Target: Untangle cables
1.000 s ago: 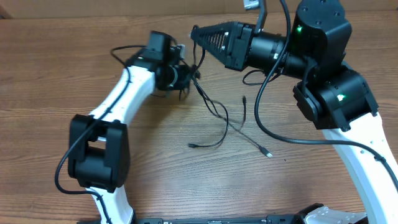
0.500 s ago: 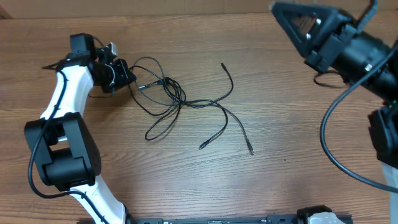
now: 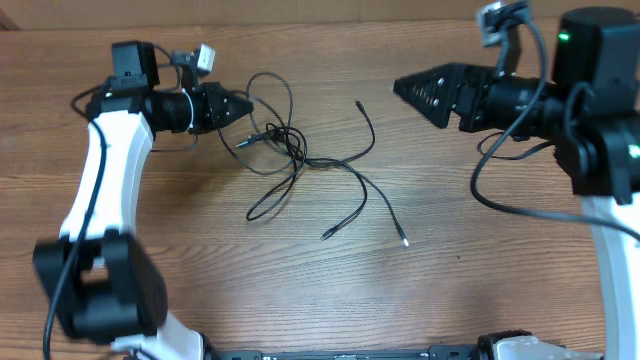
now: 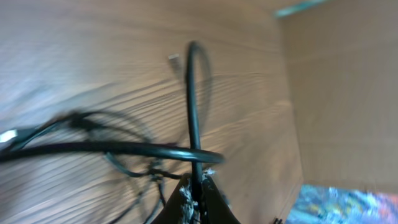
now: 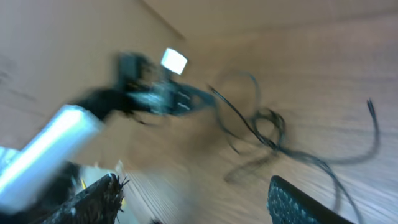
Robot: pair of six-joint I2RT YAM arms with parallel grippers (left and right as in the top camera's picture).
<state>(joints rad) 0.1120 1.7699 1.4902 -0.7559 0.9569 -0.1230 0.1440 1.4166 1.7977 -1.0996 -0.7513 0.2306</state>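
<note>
The cables (image 3: 290, 150) are thin black cords, knotted in loose loops on the wooden table left of centre. Free plug ends trail to the right and front (image 3: 404, 243). My left gripper (image 3: 248, 105) points right at the tangle's left edge. In the left wrist view it (image 4: 198, 182) is shut on one cable (image 4: 191, 106), which runs up from between the fingers. My right gripper (image 3: 400, 87) hovers off to the right, apart from the cables. In the blurred right wrist view it (image 5: 194, 183) stands open and empty, with the cables (image 5: 267, 134) beyond it.
The left arm (image 5: 50, 155) shows white in the right wrist view. Its white links (image 3: 100, 200) run along the table's left side, the right arm's (image 3: 610, 250) along the right. A tan wall (image 4: 336, 93) stands behind the table's back edge.
The grippers, close together a second ago, have pulled apart. The right one let go, opened and withdrew right. The left one swung left with its cable. The tangle now lies spread out.
</note>
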